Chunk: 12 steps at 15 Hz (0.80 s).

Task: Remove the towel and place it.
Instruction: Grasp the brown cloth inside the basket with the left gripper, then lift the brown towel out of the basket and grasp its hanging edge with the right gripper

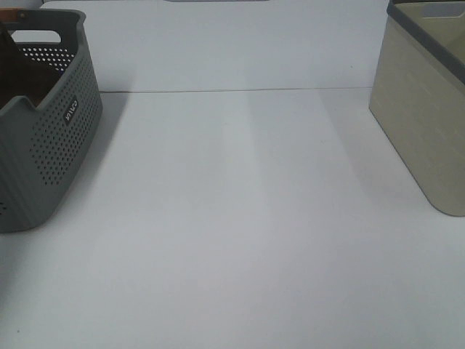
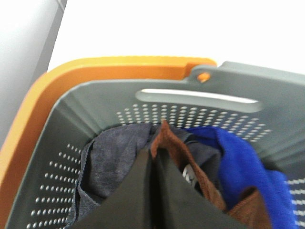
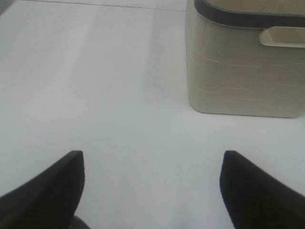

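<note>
L gripper (image 2: 155, 155) closed, its 2 jaws pinching a raised fold of the brown towel (image 2: 172, 149) inside the grey perforated basket (image 2: 95, 105), between a dark-grey cloth (image 2: 112, 152) and a blue cloth (image 2: 238, 162); R gripper (image 3: 151, 155) spread wide, holding nothing, above white table (image 3: 95, 71) near beige bin (image 3: 238, 71).

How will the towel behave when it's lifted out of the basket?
Probably floppy: the towel peaks into a soft fold at the shut jaws of the left gripper. It may drag the blue cloth lying against it. Likely not slippery; it looks plush.
</note>
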{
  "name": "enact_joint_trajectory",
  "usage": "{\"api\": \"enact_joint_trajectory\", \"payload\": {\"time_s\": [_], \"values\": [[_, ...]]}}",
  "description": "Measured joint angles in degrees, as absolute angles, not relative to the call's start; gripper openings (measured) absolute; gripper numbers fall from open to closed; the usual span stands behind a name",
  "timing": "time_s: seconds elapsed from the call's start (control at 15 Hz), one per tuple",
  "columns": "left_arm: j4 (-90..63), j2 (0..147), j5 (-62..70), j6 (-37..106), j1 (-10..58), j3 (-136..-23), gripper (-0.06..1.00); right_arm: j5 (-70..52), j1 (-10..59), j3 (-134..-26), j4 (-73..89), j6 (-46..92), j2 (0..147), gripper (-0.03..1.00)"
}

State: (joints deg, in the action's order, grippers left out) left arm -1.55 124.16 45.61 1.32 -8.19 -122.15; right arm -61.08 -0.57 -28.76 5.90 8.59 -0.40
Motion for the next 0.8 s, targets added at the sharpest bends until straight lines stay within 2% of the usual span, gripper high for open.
{"api": "enact_joint_trajectory", "payload": {"time_s": [0.4, 0.8], "values": [[-16.16, 109.72, 45.21, 11.52, -6.53, -122.21, 0.0, -61.08, -0.57, -28.76, 5.9, 8.59, -0.4, 0.75], [-17.53, 103.36, 45.38, 18.85, 10.49, -122.21, 0.0, -61.08, -0.57, -28.76, 5.9, 8.59, -0.4, 0.75]]}}
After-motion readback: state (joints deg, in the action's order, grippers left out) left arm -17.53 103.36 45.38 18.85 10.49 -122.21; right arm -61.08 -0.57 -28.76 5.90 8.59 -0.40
